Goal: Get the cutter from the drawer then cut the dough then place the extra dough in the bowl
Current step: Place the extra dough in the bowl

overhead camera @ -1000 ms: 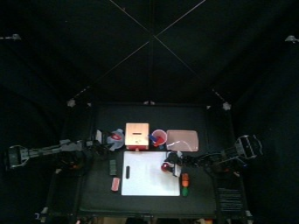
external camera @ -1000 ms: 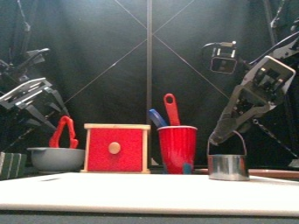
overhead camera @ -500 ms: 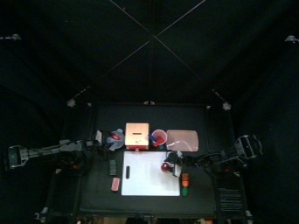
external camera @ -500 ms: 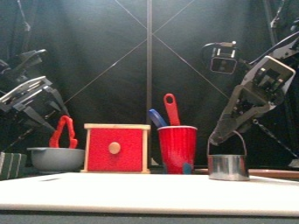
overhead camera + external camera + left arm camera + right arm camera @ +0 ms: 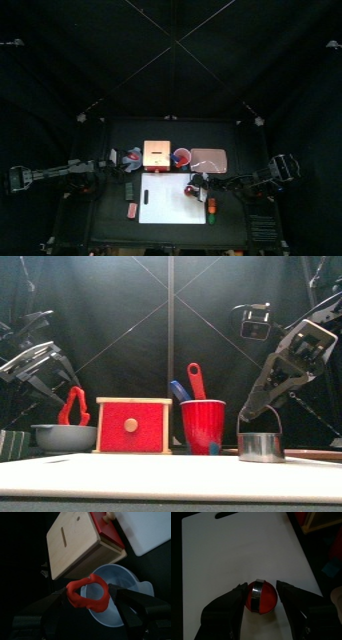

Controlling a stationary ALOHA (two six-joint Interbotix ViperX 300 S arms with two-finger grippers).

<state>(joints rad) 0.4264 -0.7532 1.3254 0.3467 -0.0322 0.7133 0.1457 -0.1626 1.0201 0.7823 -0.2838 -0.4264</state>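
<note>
Black counter [image 5: 107,225], curtained booth. Left claw [image 5: 90,598] seems pinched on dough ring [image 5: 83,592], directly above bowl [image 5: 131,583]. Centre ring over bowl, lower close, then spread claw so it drops inside.

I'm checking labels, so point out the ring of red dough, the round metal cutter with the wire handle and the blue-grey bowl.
Ring of red dough [image 5: 95,605]: left wrist view, its thick band.
Round metal cutter [image 5: 261,447]: front view, its side wall.
Blue-grey bowl [image 5: 63,438]: front view, its outer wall.
</note>
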